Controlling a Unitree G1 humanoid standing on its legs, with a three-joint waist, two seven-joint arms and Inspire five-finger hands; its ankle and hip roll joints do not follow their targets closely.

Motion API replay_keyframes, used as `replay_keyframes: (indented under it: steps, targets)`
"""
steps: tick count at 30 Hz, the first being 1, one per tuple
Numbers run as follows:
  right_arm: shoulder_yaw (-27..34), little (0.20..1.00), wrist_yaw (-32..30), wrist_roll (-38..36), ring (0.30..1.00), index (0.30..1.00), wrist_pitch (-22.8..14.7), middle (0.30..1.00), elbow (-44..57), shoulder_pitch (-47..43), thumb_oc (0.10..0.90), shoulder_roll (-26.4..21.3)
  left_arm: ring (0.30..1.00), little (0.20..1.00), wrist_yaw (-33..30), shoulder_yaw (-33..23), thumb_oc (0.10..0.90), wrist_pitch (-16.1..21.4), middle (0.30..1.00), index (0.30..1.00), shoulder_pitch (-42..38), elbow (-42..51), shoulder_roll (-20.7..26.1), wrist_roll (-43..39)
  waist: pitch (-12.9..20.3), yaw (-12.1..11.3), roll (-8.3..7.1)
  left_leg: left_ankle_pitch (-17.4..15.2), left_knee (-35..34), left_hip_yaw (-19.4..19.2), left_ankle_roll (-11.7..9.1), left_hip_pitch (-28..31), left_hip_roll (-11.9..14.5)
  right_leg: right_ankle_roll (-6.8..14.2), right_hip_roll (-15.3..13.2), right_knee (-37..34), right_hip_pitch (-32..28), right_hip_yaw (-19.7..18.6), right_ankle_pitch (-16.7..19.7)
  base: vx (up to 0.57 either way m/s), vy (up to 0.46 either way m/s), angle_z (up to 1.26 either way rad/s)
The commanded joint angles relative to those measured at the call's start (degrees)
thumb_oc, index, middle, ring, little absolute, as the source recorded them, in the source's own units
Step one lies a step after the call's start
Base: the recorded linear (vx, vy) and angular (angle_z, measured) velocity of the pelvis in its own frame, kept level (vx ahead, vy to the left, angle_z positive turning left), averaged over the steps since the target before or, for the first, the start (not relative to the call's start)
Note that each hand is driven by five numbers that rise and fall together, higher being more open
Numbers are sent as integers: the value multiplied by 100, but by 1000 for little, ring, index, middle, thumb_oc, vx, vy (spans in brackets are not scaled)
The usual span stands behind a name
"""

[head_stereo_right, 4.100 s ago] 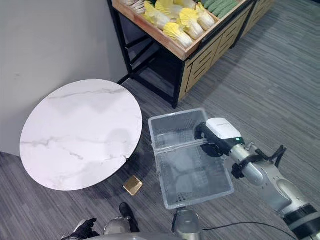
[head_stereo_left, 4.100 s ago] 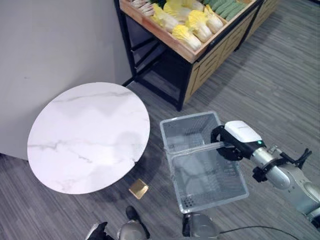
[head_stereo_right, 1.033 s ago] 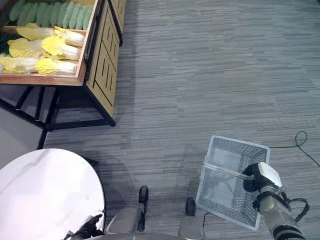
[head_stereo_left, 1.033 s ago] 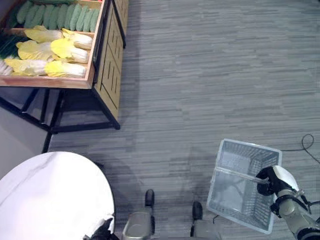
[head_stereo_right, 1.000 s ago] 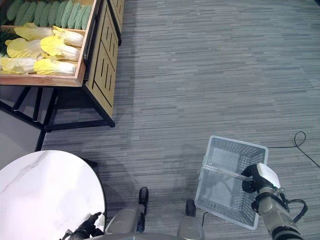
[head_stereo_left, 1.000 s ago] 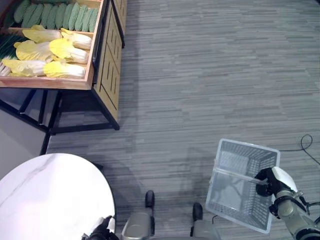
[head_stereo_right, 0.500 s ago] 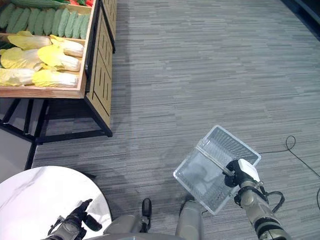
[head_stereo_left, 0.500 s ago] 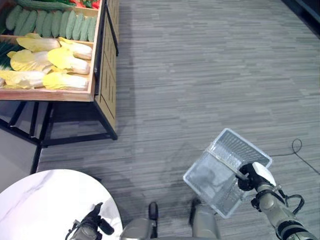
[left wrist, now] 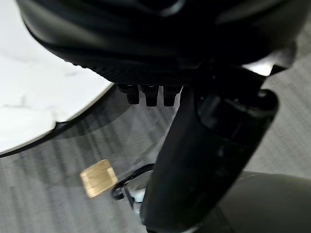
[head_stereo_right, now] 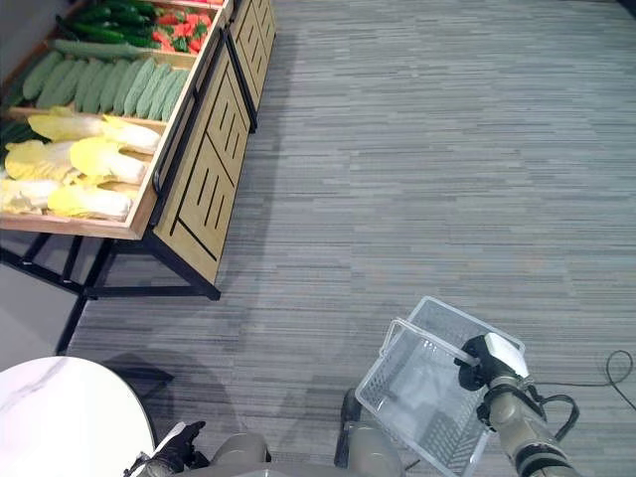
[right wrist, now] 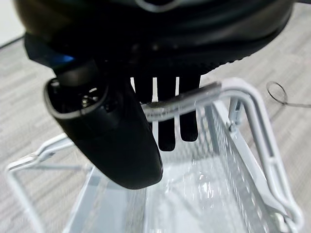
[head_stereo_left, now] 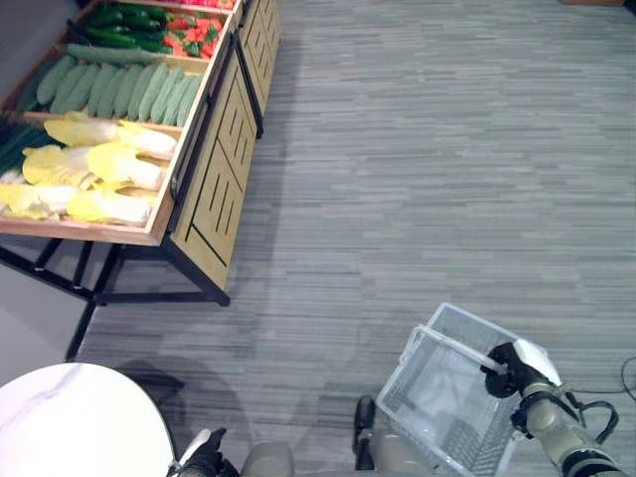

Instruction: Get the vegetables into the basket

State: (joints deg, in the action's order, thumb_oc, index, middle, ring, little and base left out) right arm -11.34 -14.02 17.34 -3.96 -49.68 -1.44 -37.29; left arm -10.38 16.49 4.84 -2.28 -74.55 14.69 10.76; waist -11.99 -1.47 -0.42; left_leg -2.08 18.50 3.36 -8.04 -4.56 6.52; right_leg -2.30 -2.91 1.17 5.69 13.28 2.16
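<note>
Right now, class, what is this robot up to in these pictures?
The robot's right hand is curled round the handle of a clear plastic basket, carrying it over the grey floor. The basket looks empty. The vegetables lie in the wooden stand off to the robot's left, so none are in yet. The left hand hangs low beside the round marble table, holding nothing.

wooden produce stand (head_stereo_left: 214,189) | holds yellow cabbages (head_stereo_left: 94,169), cucumbers (head_stereo_left: 124,91), red peppers (head_stereo_left: 194,30)
</note>
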Motion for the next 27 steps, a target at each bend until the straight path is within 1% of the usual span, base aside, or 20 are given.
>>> replay_keyframes:
  steps: [1,2,3,5,6,7,8,9,10,13,14,16,17,18,20,22,23,24,26,27]
  targets:
    - [426,300,-377,-263,300,300,-183,300,308,-82,400,-483,1000,1000,-165,52,900,-27,1000,1000,-102,10,157,97,-65,24,-59,591,-1124,-181,199,-314,-27,791,-404,226,-27,-243,-66,139,-11,32]
    - [412,300,-396,-258,300,300,-177,300,313,-90,400,-479,1000,1000,-173,71,900,-27,1000,1000,-97,-1,146,128,-47,7,-31,672,-1353,-181,206,-421,-7,804,-387,196,-54,-267,-86,99,7,21]
    - [411,300,-396,-258,300,300,-177,300,313,-88,400,-480,1000,1000,-174,71,900,-27,1000,1000,-95,-2,145,128,-43,3,-35,684,-1382,-189,206,-405,-9,804,-389,197,-54,-273,-90,116,35,6]
    - [364,300,-425,-245,300,300,-182,300,290,-120,400,-460,1000,1000,-190,90,900,-26,1000,1000,-72,-27,132,157,-26,-84,12,1041,-1750,-96,178,-696,53,822,-342,143,-199,-355,-168,264,90,-30]
    - [277,300,-445,-190,300,300,-185,300,321,-161,400,-404,1000,1000,-198,111,900,-31,1000,1000,-32,-31,165,234,-39,-212,51,1352,-2061,-9,119,-878,87,807,-250,171,-391,-545,-313,477,212,-45]
    - [199,300,-411,-145,300,300,-187,300,268,-209,400,-374,1000,1000,-164,138,900,-29,1000,1000,5,-58,199,332,-14,-257,62,1436,-2063,-48,96,-889,124,821,-224,191,-517,-669,-391,391,192,-50]
    - [198,300,-411,-145,300,300,-186,300,268,-209,400,-373,1000,1000,-164,137,900,-29,1000,1000,6,-58,200,332,-20,-267,57,1434,-2065,-60,97,-877,124,822,-226,192,-522,-680,-392,260,177,-68]
    - [176,300,-367,-103,300,300,-183,300,295,-198,400,-336,1000,1000,-133,135,900,-31,1000,1000,41,-71,202,361,34,-268,41,1328,-2034,-85,147,-812,111,858,-251,183,-605,-744,-445,175,140,-83]
    - [175,300,-361,-81,300,300,-184,300,314,-153,400,-300,1000,1000,-146,143,900,-29,1000,1000,58,-80,213,402,47,-290,18,1304,-2001,-164,165,-772,99,888,-307,162,-691,-752,-454,279,256,-71]
    - [191,300,-311,-56,300,300,-154,300,323,-73,400,-163,1000,1000,-131,147,900,-24,1000,1000,68,-74,266,457,108,-322,-89,1092,-1769,-321,318,-765,-47,996,-516,263,-758,-903,-495,227,260,-34]
    - [177,300,-300,-44,300,300,-150,300,356,-82,400,-89,1000,1000,-137,124,900,-9,1000,1000,35,-48,316,467,103,-333,-175,853,-1440,-418,412,-826,-163,1080,-660,326,-757,-963,-452,188,281,-20]
    - [113,300,-296,-21,300,300,-129,300,321,-150,400,-19,1000,1000,-163,47,900,-20,1000,1000,-16,-5,391,362,93,-368,-242,675,-1209,-474,477,-887,-253,1144,-749,382,-679,-1025,-382,157,243,-29]
    - [60,300,-296,-33,300,300,-114,300,191,-222,400,60,1000,1000,-184,-3,900,-25,1000,1000,-55,-5,437,303,94,-404,-288,562,-1132,-499,532,-893,-311,1196,-810,414,-622,-1056,-266,111,163,-22]
    - [57,300,-297,-33,300,300,-115,300,188,-226,400,62,1000,1000,-183,-5,900,-25,1000,1000,-56,-5,438,303,95,-407,-290,559,-1128,-503,534,-896,-311,1198,-811,415,-618,-1060,-265,107,144,-13]
    - [11,300,-301,-32,300,300,-104,300,202,-301,400,99,1000,1000,-199,6,900,-34,1000,1000,-90,-3,484,332,88,-406,-337,466,-1104,-537,592,-873,-378,1246,-873,448,-554,-1093,-95,84,139,1]
    - [-27,300,-279,-15,300,300,-90,300,247,-336,400,146,1000,1000,-171,9,900,-34,1000,1000,-83,28,547,366,98,-402,-390,383,-1166,-561,691,-780,-484,1322,-940,577,-461,-1156,217,117,187,6]
    - [-48,300,-273,-14,300,300,-94,300,216,-355,400,159,1000,1000,-175,4,900,-32,1000,1000,-80,38,565,362,96,-410,-394,366,-1204,-563,727,-724,-502,1347,-947,698,-403,-1164,306,83,129,-4]
    - [-50,300,-273,-14,300,300,-95,300,214,-358,400,160,1000,1000,-175,3,900,-32,1000,1000,-80,38,566,362,95,-414,-396,367,-1209,-568,728,-721,-503,1349,-948,703,-399,-1170,304,48,87,-16]
    - [-108,300,-248,19,300,300,-83,300,247,-407,400,194,1000,1000,-158,-10,900,-34,1000,1000,-66,59,610,366,60,-417,-375,344,-1333,-563,840,-568,-555,1358,-962,1234,-142,-1189,574,44,99,-25]
    - [-108,300,-248,19,300,300,-83,300,247,-407,400,194,1000,1000,-158,-10,900,-34,1000,1000,-66,59,610,366,60,-419,-376,345,-1334,-565,841,-567,-556,1358,-963,1236,-140,-1191,573,52,170,-20]
